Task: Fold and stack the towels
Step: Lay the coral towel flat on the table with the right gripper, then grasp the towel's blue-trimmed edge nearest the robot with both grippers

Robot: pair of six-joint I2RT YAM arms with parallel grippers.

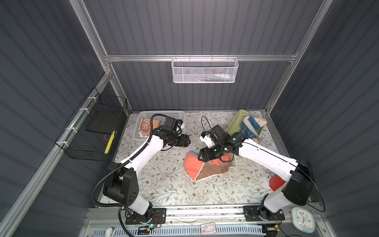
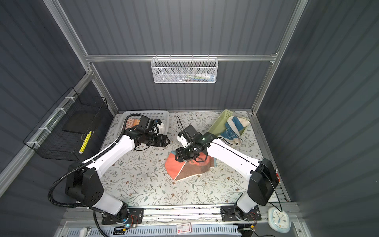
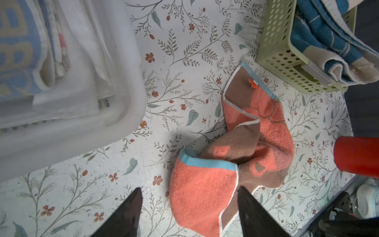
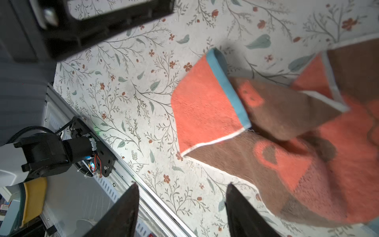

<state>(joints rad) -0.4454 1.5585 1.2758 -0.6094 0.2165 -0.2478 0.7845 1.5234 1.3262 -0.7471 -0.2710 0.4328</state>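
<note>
The coral towel [image 1: 191, 167] lies crumpled under the right gripper [image 4: 182, 185], whose jaws stand apart and empty, well above it. The left gripper [image 3: 189, 188], jaws also apart, hangs near the towel's folded corner.

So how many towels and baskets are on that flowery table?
Towels: 4 (coral-orange towel, cream-blue towel, lettered orange-blue towel, white towel)
Baskets: 2 (white basket, green basket)
Total: 6
</note>
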